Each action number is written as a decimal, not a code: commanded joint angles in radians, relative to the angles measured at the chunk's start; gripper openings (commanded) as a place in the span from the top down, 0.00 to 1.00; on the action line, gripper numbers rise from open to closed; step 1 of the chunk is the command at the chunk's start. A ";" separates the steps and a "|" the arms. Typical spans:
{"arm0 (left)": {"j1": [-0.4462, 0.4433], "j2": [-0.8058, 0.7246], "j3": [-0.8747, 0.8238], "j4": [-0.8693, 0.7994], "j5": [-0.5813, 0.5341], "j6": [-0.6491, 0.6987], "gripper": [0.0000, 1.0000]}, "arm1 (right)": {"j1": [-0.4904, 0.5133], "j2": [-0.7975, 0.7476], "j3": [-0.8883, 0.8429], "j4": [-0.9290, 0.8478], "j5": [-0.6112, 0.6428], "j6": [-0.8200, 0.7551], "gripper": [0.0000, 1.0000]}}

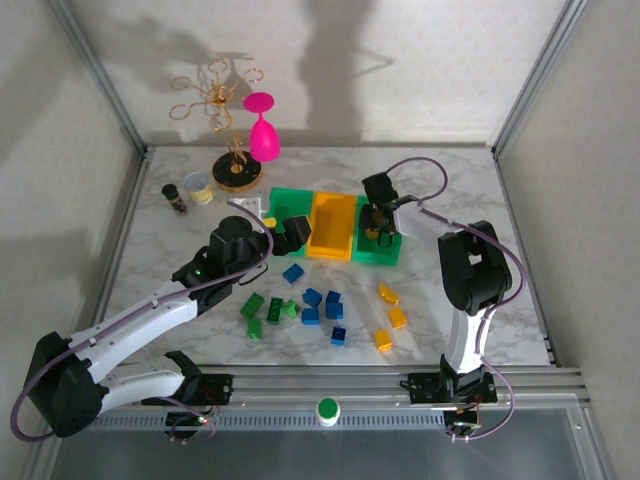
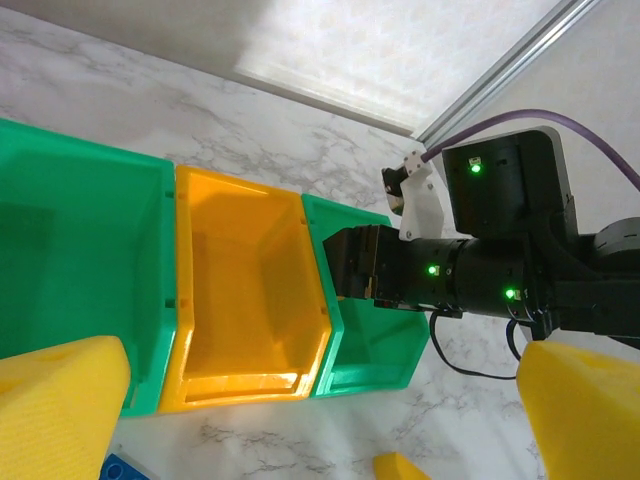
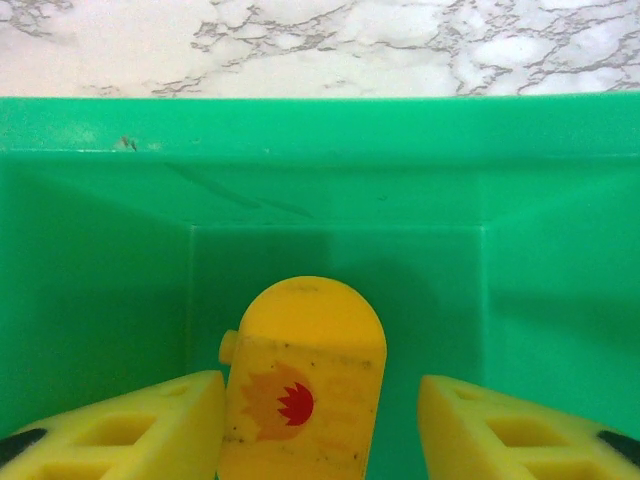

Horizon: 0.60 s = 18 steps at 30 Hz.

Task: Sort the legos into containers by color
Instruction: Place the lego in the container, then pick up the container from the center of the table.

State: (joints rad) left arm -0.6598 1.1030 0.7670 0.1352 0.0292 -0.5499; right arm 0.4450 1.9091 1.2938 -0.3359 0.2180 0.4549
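- The right gripper [image 3: 318,400] is reaching down into the right green bin [image 3: 320,130]. Its jaws are standing wider than the rounded yellow piece [image 3: 300,340] with a red flame mark that lies between them. The piece is close against one finger with a clear gap to the other, so I'd say nothing is being squeezed.
- A yellow piece is ending up in a green bin, which looks to me like the wrong colour for it.
- The left gripper [image 1: 290,236] is hovering by the left green bin [image 2: 80,230], jaws spread wide and carrying nothing.
- The yellow-orange bin [image 2: 240,290] is showing a bare floor, and so is the part of the left green bin I can see.
- Blue legos [image 1: 312,297], green legos [image 1: 275,310] and yellow-orange legos [image 1: 397,317] are lying loose on the marble table [image 1: 500,300] in front of the bins.
- To my eye the sorting is barely getting going, with nearly every brick waiting to be picked up.
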 commanded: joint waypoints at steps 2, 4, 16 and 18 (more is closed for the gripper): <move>-0.007 -0.005 0.036 -0.007 -0.005 0.013 0.01 | 0.004 -0.065 0.044 -0.044 -0.043 -0.021 0.43; -0.007 -0.010 0.039 -0.009 0.009 0.008 0.01 | 0.011 -0.106 0.040 -0.050 -0.058 -0.027 0.42; -0.016 -0.110 -0.024 -0.049 0.036 -0.002 0.01 | 0.035 -0.389 -0.154 -0.094 -0.075 0.005 0.36; -0.016 -0.111 -0.024 -0.061 0.023 0.009 0.01 | 0.035 -0.370 -0.164 -0.066 -0.080 0.008 0.36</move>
State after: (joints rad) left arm -0.6662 1.0058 0.7605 0.1066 0.0559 -0.5533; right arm 0.4778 1.5223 1.1561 -0.4377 0.1516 0.4393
